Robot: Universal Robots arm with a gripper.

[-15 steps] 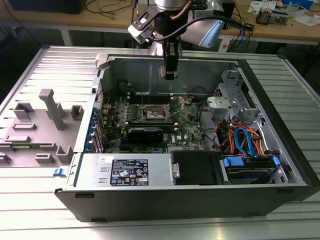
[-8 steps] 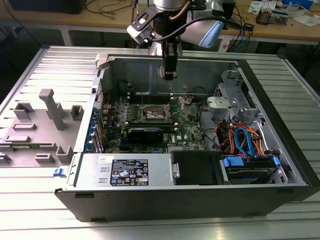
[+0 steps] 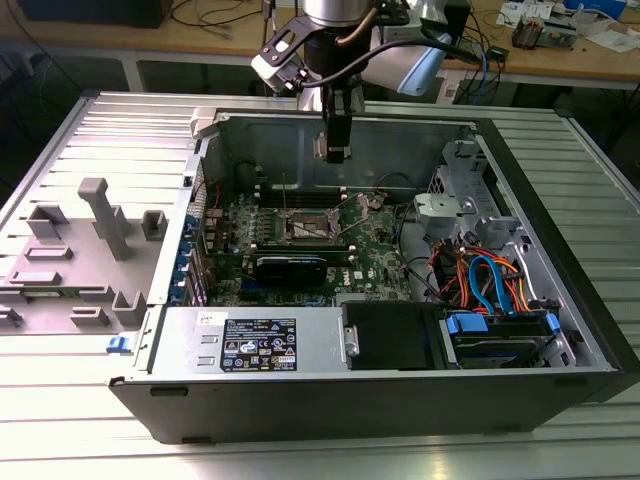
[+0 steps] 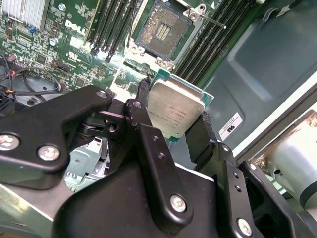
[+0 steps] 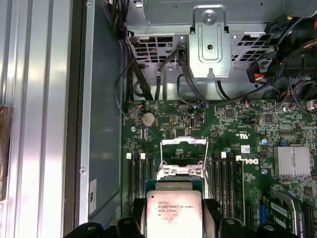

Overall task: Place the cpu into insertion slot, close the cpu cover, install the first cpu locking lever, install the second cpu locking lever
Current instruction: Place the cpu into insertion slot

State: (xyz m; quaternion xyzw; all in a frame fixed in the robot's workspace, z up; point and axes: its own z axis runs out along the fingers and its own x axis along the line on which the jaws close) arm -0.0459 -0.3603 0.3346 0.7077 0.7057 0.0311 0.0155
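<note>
1. Black matte linkage bars of the hand [image 4: 173, 116], jointed with bright screws, grip the cpu [image 4: 176, 106] by two opposite edges. The chip hangs in the air above the motherboard [image 4: 74, 44], not yet seated.
2. Just beyond the chip, near the middle of the green board, the insertion slot [image 4: 162, 32] lies with its dark pin field bare. The cpu cover [image 5: 184, 142] stands hinged up, clear of it.
3. Doing this step well, I judge, means keeping the chip level, squaring its edges to the socket rim, and lowering it straight down, never sliding it across the fine pins.
4. The chip has a flat, square, dull-metal lid on green substrate. The cover is a thin silvery stamped frame. The grey sheet-metal case [image 3: 400, 125] lies on a ribbed aluminium desk [image 3: 120, 130].
</note>
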